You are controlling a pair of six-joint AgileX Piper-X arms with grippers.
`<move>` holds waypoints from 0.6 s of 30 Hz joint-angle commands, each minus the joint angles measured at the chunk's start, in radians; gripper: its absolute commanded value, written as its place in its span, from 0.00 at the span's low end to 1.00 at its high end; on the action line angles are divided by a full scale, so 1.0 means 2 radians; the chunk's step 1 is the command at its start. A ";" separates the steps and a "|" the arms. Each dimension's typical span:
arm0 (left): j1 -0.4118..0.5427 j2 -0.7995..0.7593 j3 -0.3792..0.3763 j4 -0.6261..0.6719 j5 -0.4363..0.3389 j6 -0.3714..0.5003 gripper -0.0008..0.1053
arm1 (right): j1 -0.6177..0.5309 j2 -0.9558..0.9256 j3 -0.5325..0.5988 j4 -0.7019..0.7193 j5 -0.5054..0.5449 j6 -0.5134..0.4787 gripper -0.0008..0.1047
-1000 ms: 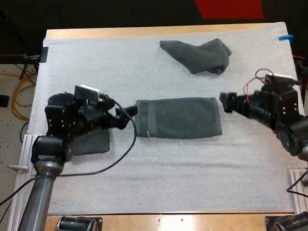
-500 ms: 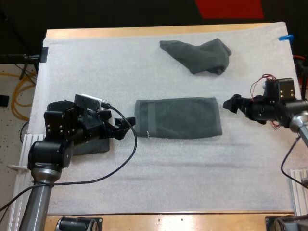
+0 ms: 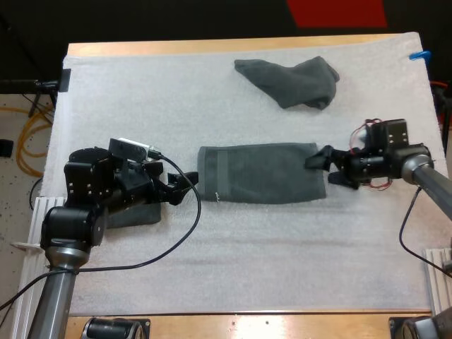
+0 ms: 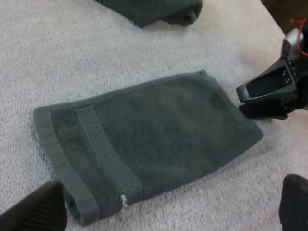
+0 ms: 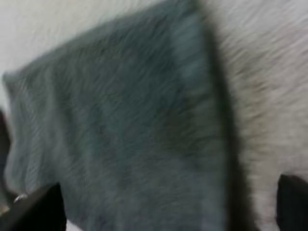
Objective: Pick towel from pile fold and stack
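Towel [image 3: 261,173]: folded, flat, centre of mat [image 3: 233,247]. Soft, limp, light, I judge; pinch short-edge corners. My right gripper [image 3: 325,169]: fingers spread, empty, at right edge. Left gripper [image 3: 185,187]: likewise, beside left edge.

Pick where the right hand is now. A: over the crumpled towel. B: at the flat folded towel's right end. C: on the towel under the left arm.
B: the open right hand sits at the right end of the flat, folded dark grey-green towel.
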 commanded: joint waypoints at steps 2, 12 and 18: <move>-0.002 -0.002 -0.003 0.001 -0.002 0.002 0.82 | 0.013 0.011 -0.005 0.007 -0.024 -0.001 0.83; -0.002 -0.002 -0.003 0.001 0.006 0.002 0.82 | 0.030 0.030 -0.016 0.005 0.000 0.044 0.43; -0.002 -0.002 -0.003 0.001 0.006 0.002 0.82 | 0.030 0.025 -0.016 0.010 0.025 0.031 0.02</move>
